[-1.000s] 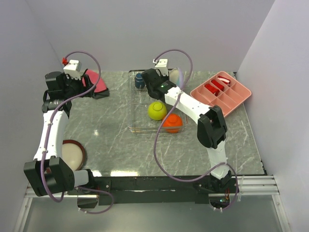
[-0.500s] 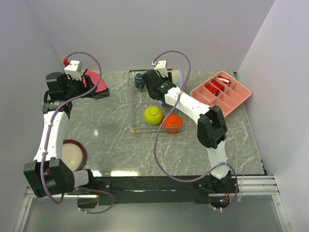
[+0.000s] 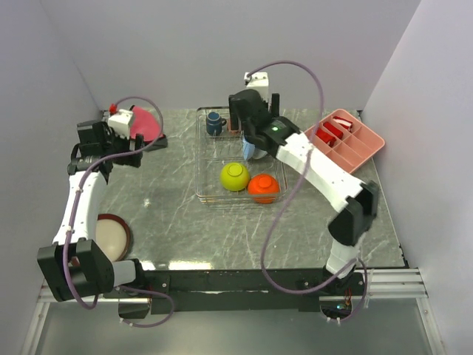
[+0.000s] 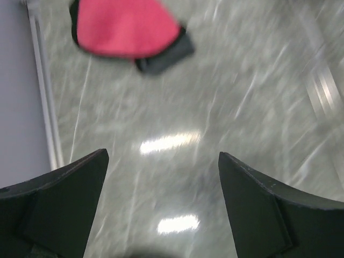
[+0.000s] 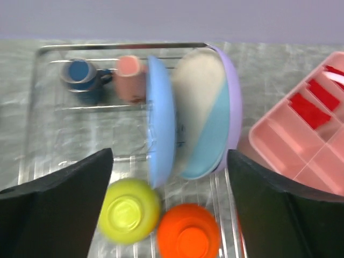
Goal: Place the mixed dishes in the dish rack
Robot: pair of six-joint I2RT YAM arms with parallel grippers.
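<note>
Dish rack is set at far centre of the marble table, w/ most dishes in it. At its far edge the dark blue mug and small pink cup are placed side by side; contact btwn them can't be told. The light-blue plate is stood on edge just right of the cup. The lavender plate is leaned beside it on the right, tilted. In the near part of the rack the yellow-green bowl and orange bowl are seen next to each other, apparently bottom-up. The red-rimmed cream plate is left flat on the table at near left, well apart from the rack and partly hidden by the left arm.

Right gripper is held above the rack, over the plates. Its jaws are spread wide and nothing is gripped. Left gripper is held over bare table at far left, jaws likewise spread wide, nothing btwn them. The red-pink cloth is seen just beyond it, near the table's edge.

A pink compartment tray w/ red items in it is set right of the rack.
</note>
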